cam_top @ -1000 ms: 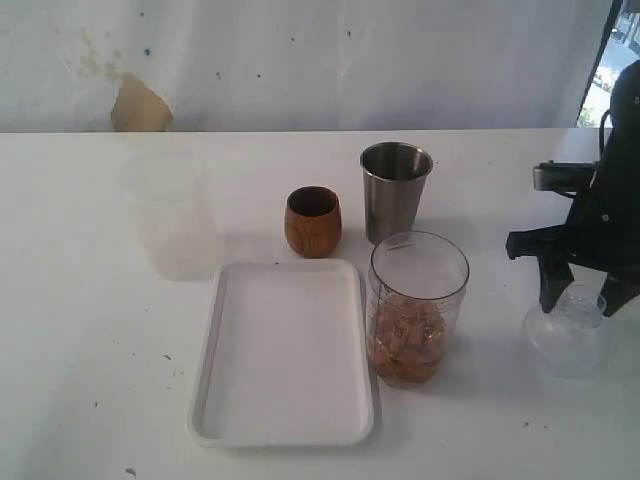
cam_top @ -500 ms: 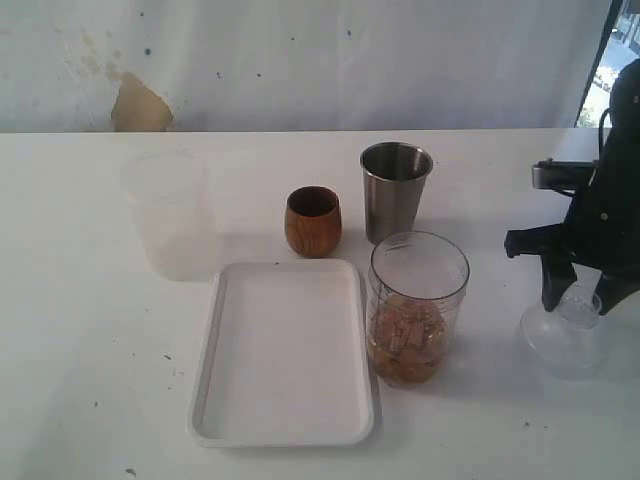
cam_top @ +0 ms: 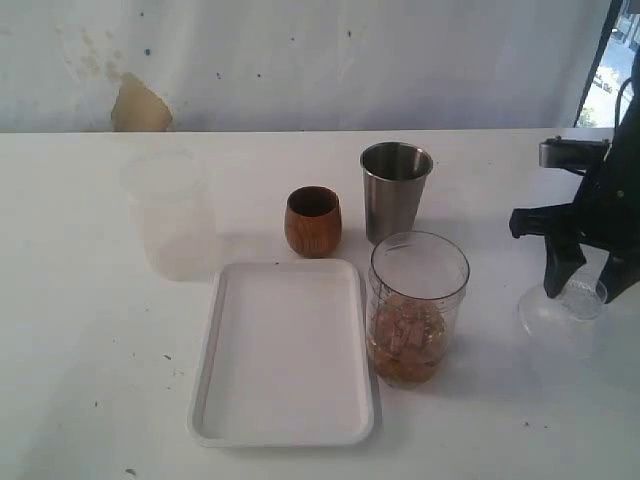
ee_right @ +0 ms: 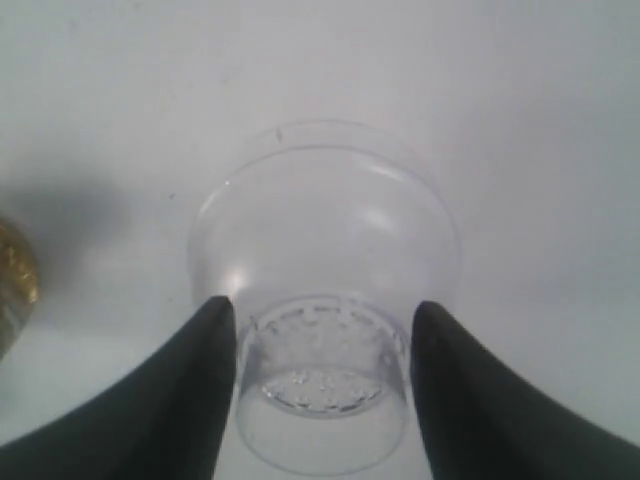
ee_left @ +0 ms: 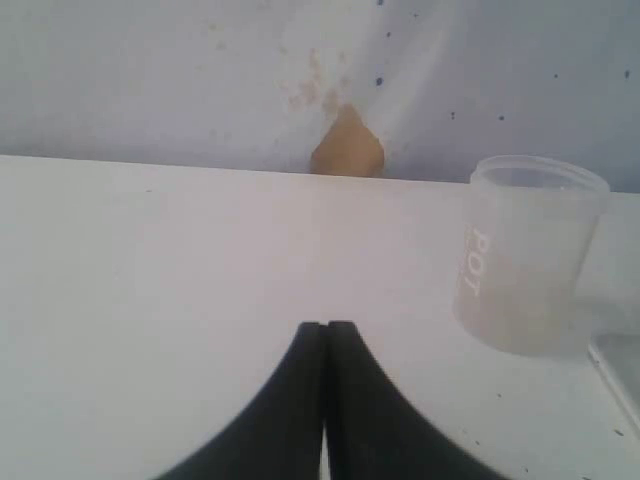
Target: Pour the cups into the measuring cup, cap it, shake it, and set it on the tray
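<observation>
Measuring cup (cam_top: 418, 305) unmoved; right pincer (cam_top: 583, 291) has raised the dome lid (cam_top: 552, 322).

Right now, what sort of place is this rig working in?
Likely a robot test bench, not a kitchen: a plain white table, a stained white backdrop with a brown patch, and a white tray, measuring cup and clear dome lid laid out for a pouring task.

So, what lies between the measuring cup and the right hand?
Only bare table separates the measuring cup from the right hand gripping the dome lid, per the exterior view.
</observation>
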Available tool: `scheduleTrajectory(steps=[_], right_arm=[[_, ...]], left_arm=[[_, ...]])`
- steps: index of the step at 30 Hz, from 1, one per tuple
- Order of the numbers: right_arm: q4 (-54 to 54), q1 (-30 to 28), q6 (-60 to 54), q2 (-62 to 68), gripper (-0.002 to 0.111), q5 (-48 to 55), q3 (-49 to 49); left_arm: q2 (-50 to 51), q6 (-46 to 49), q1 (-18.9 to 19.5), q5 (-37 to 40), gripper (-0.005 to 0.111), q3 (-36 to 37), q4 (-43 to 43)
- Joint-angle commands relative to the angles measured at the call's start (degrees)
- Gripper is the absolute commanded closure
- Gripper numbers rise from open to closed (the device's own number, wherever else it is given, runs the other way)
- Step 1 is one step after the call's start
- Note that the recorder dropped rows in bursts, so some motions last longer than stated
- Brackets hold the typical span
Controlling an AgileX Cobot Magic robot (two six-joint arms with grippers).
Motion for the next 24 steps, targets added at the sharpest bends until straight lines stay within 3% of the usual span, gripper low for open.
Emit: scheduleTrajectory(steps=[1, 14, 24], right_arm=[[2.0, 0.8, -1.2, -2.8, 0.108, 3.4, -2.8], [0.0, 3.2, 0.3, -13.8, 0.108, 3.4, -5.4], [5.5, 6.1, 0.1, -19.9, 0.108, 3.4, -5.4]], left_arm=[[-0.2, 0.0, 0.0, 0.1, 0.107, 0.3, 0.1], [-0.2, 0.0, 0.0, 0.1, 0.107, 0.3, 0.1], [-0.2, 0.0, 0.0, 0.1, 0.107, 0.3, 0.1]])
